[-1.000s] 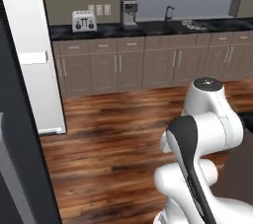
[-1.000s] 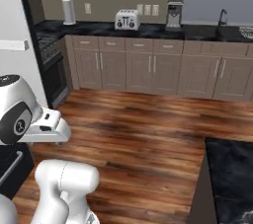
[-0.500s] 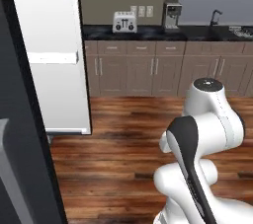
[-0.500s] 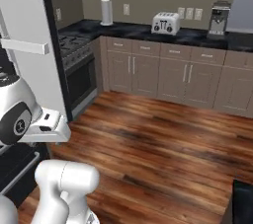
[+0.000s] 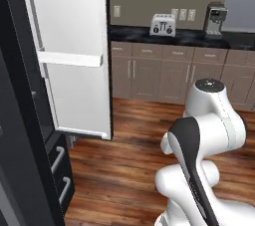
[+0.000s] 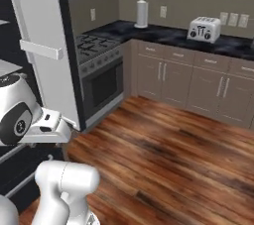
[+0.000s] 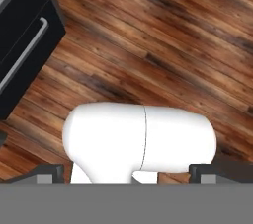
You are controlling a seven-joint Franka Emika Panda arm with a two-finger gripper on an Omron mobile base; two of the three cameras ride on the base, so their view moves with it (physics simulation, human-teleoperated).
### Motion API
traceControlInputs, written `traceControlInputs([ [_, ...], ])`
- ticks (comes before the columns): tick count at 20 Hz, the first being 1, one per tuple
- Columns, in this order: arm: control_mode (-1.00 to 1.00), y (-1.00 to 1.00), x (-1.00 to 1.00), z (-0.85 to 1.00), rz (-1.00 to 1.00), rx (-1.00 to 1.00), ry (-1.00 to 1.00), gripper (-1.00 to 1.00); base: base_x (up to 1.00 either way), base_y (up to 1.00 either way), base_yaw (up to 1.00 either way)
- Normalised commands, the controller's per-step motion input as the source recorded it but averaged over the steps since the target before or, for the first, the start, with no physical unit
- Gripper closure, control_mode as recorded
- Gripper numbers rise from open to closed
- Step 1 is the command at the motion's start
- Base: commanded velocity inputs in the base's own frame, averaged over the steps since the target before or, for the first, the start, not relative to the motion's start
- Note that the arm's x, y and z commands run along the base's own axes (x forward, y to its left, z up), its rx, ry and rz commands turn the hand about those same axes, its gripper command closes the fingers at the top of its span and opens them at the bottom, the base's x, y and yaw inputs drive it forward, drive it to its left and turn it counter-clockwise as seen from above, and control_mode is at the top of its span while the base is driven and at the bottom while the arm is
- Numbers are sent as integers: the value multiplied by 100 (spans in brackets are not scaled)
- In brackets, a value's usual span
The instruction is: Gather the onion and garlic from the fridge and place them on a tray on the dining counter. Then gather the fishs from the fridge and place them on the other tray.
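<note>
Facing the open fridge (image 5: 69, 70)

Pincer (image 7: 126, 171) spread apart and empty, aimed at the floor; fridge drawers (image 7: 22, 45) lie up-left of it. Square up before reaching; onion not visible yet.

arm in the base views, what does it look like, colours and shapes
The arm is glossy white with rounded, bulbous segments and a dark band at one joint. In the right base view a round black joint cap sits beside a flat white block. The pincer has small dark tips.

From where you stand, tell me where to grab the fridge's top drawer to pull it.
Take the top drawer's grey bar handle at its middle, coming straight at the fridge front, closing across the bar; it stands off the black face, leaving finger room.
</note>
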Motion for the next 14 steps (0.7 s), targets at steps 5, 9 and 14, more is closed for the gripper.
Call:
traceControlInputs([
  [5,100,0,0,0,0,0,0,-100,35,-5,39],
  [9,100,0,0,0,0,0,0,-100,43,-9,39],
  [14,100,0,0,0,0,0,0,-100,48,-15,38],
])
